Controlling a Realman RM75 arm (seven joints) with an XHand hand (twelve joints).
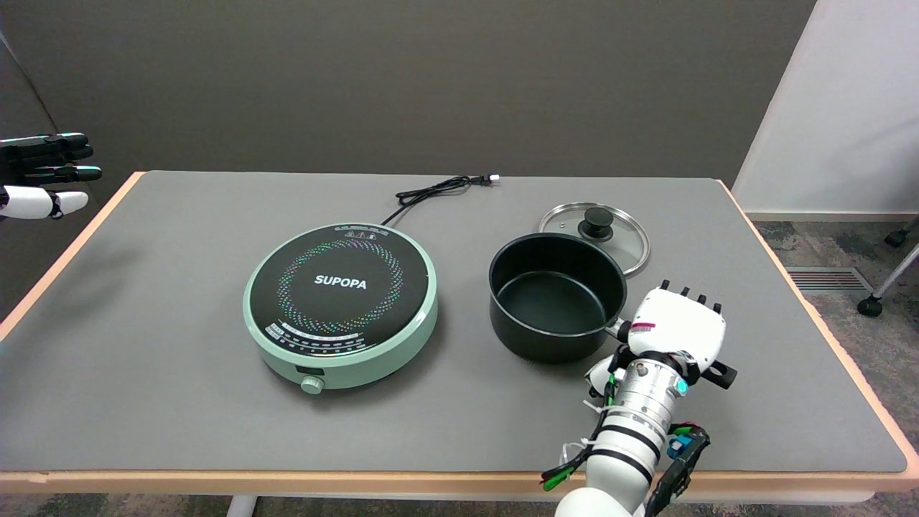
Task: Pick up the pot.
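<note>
Grey matting is covering the table [179, 402], edged in pale wood, where one of each item is sitting. Nearest, the right hand [671, 330] is reaching in from the lower right, its white back facing up just beside the single black pot [556, 296]; whether its fingers are closing on the handle cannot be told. One mint-green induction cooker [341, 305] is standing left of the pot. Behind, one glass lid [596, 226] is lying flat, and one black cord [438, 190] is trailing toward the far edge.

Pot [556, 294] handle hidden under robot hand [675, 327] — grip unclear.
</note>
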